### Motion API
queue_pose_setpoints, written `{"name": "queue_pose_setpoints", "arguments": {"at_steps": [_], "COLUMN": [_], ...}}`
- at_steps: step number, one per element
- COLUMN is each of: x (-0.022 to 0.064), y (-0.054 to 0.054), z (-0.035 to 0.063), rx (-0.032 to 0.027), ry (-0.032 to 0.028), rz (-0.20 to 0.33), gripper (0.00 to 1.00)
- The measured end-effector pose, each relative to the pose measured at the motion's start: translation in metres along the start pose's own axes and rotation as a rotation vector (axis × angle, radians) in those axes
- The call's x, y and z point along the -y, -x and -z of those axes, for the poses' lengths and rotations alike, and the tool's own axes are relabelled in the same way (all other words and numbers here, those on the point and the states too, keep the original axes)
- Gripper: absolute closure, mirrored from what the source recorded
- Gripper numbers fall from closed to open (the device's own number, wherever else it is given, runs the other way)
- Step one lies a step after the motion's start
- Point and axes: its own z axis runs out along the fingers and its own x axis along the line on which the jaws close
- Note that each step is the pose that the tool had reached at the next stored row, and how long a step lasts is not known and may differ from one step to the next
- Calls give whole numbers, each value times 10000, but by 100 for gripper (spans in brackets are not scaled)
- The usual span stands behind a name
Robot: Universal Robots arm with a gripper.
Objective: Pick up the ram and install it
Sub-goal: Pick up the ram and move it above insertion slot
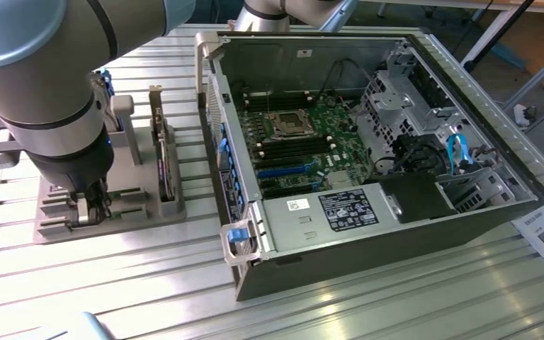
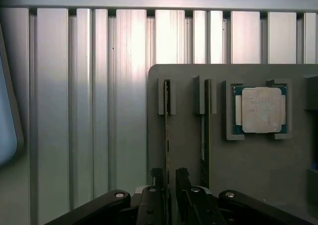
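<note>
The ram (image 2: 167,130) stands on edge between the released jaws of the gripper (image 2: 169,183), ungripped, in its grey holder (image 2: 186,150). Lifting it and seating it in the open computer case (image 1: 282,53) remain to be done.

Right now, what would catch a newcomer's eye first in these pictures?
The open computer case with its green motherboard dominates the exterior view's right. At that view's left, the gripper stands at a grey holder, its open jaws straddling the ram. A silver processor chip sits in the same holder.
</note>
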Motion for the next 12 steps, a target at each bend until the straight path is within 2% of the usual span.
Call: {"name": "queue_pose_setpoints", "arguments": {"at_steps": [7,12], "x": [4,4], "y": [-2,-3], "z": [-76,-83], "rx": [0,0], "ry": [0,0], "rz": [0,0], "gripper": [76,76]}}
